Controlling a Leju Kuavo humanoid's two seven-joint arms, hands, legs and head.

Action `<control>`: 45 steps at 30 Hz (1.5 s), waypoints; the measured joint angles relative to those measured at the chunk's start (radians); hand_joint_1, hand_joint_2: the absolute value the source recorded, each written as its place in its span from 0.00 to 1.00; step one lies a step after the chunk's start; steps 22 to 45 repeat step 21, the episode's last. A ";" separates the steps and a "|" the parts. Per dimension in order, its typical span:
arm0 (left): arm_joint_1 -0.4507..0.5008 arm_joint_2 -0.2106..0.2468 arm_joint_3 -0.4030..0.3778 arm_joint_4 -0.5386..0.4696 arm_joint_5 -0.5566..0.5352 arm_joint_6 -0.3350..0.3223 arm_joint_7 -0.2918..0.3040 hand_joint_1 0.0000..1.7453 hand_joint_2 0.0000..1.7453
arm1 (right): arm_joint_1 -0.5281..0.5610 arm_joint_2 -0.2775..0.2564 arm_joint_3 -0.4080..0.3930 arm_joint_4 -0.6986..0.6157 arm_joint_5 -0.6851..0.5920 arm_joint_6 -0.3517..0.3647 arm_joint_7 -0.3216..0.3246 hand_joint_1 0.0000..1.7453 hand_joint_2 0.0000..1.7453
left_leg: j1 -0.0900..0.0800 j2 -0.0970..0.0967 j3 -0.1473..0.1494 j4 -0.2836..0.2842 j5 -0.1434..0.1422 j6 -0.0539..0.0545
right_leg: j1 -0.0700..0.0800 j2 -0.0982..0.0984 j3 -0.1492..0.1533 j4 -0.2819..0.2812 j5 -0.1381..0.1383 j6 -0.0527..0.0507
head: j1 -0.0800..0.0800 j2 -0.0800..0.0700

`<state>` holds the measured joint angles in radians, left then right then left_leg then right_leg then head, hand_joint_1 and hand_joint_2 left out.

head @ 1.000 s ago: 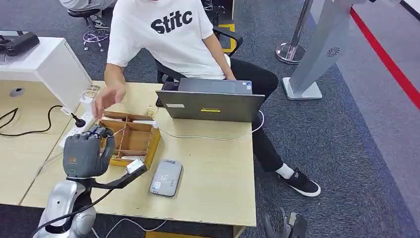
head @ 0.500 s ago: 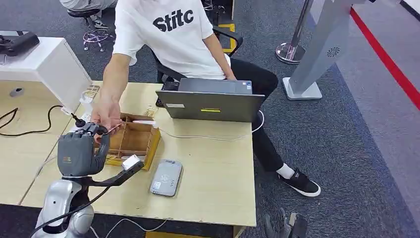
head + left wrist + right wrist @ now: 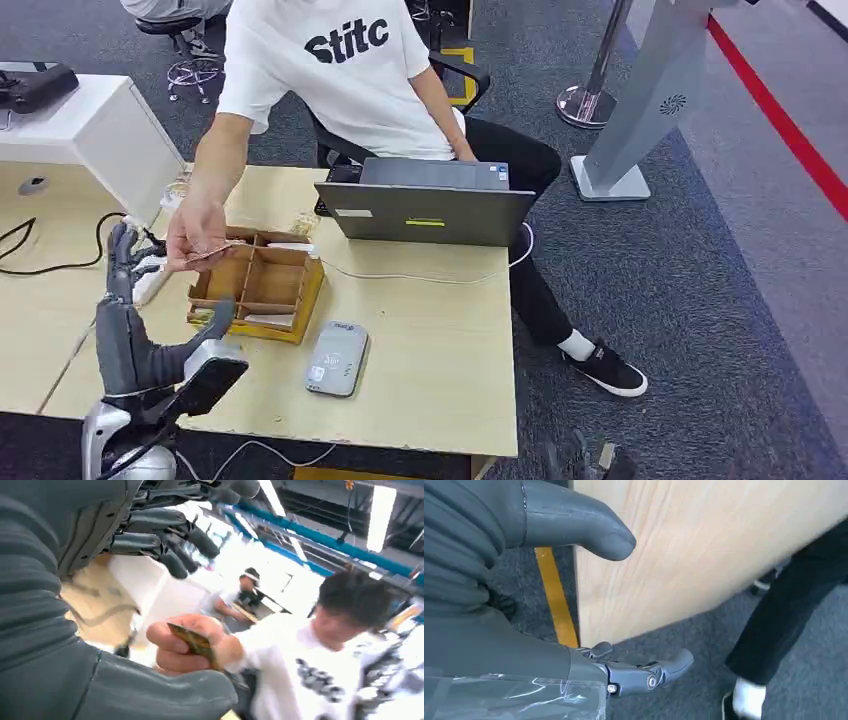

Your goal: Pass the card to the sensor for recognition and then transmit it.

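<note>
The left hand (image 3: 130, 320) is raised over the table (image 3: 440, 340) edge, fingers spread and upright, holding nothing. The card (image 3: 210, 252) is pinched in a person's hand (image 3: 195, 235), just beside the left hand's fingertips and above the wooden tray (image 3: 262, 285). The sensor (image 3: 335, 358) lies flat on the table beside the tray. The right hand (image 3: 574, 600) hangs beside the table, fingers apart, empty.
</note>
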<state>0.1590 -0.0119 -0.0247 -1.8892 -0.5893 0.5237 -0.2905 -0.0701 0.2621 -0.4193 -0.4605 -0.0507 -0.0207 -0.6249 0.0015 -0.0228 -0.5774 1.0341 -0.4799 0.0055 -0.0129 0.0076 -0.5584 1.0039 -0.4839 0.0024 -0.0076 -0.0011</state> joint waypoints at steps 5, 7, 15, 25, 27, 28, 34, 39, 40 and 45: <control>0.192 -0.152 0.178 -0.133 0.459 -0.328 -0.176 0.00 0.00 | 0.056 -0.040 -0.112 -0.007 0.069 -0.051 -0.049 0.00 1.00 | 0.000 -0.001 -0.002 0.000 -0.002 0.002 | 0.000 -0.001 -0.001 -0.001 -0.003 0.003 | 0.001 0.000; 0.231 -0.209 0.281 -0.154 0.552 -0.399 -0.158 0.00 1.00 | 0.067 -0.053 -0.172 -0.005 0.090 -0.062 -0.042 0.00 1.00 | -0.001 0.000 -0.002 0.000 -0.003 0.003 | 0.000 0.000 -0.001 -0.001 -0.003 0.003 | 0.000 0.000; 0.332 -0.305 0.599 -0.022 0.963 -0.437 -0.196 0.00 1.00 | 0.093 -0.087 -0.395 0.064 0.122 -0.160 0.076 0.00 1.00 | 0.001 0.000 -0.001 0.000 -0.004 0.001 | 0.000 0.000 -0.001 0.000 -0.004 0.000 | 0.000 0.000; 0.335 -0.326 0.657 0.025 0.967 -0.406 -0.189 0.00 1.00 | 0.088 -0.092 -0.449 0.086 0.138 -0.177 0.091 0.00 1.00 | 0.001 0.000 0.000 0.000 -0.004 0.001 | 0.000 -0.001 0.001 0.000 -0.004 0.000 | 0.000 0.000; 0.335 -0.326 0.657 0.025 0.967 -0.406 -0.189 0.00 1.00 | 0.088 -0.092 -0.449 0.086 0.138 -0.177 0.091 0.00 1.00 | 0.001 0.000 0.000 0.000 -0.004 0.001 | 0.000 -0.001 0.001 0.000 -0.004 0.000 | 0.000 0.000; 0.335 -0.326 0.657 0.025 0.967 -0.406 -0.189 0.00 1.00 | 0.088 -0.092 -0.449 0.086 0.138 -0.177 0.091 0.00 1.00 | 0.001 0.000 0.000 0.000 -0.004 0.001 | 0.000 -0.001 0.001 0.000 -0.004 0.000 | 0.000 0.000; 0.335 -0.326 0.657 0.025 0.967 -0.406 -0.189 0.00 1.00 | 0.088 -0.092 -0.449 0.086 0.138 -0.177 0.091 0.00 1.00 | 0.001 0.000 0.000 0.000 -0.004 0.001 | 0.000 -0.001 0.001 0.000 -0.004 0.000 | 0.000 0.000; 0.335 -0.326 0.657 0.025 0.967 -0.406 -0.189 0.00 1.00 | 0.088 -0.092 -0.449 0.086 0.138 -0.177 0.091 0.00 1.00 | 0.001 0.000 0.000 0.000 -0.004 0.001 | 0.000 -0.001 0.001 0.000 -0.004 0.000 | 0.000 0.000; 0.335 -0.326 0.657 0.025 0.967 -0.406 -0.189 0.00 1.00 | 0.088 -0.092 -0.449 0.086 0.138 -0.177 0.091 0.00 1.00 | 0.001 0.000 0.000 0.000 -0.004 0.001 | 0.000 -0.001 0.001 0.000 -0.004 0.000 | 0.000 0.000; 0.335 -0.326 0.657 0.025 0.967 -0.406 -0.189 0.00 1.00 | 0.088 -0.092 -0.449 0.086 0.138 -0.177 0.091 0.00 1.00 | 0.001 0.000 0.000 0.000 -0.004 0.001 | 0.000 -0.001 0.001 0.000 -0.004 0.000 | 0.000 0.000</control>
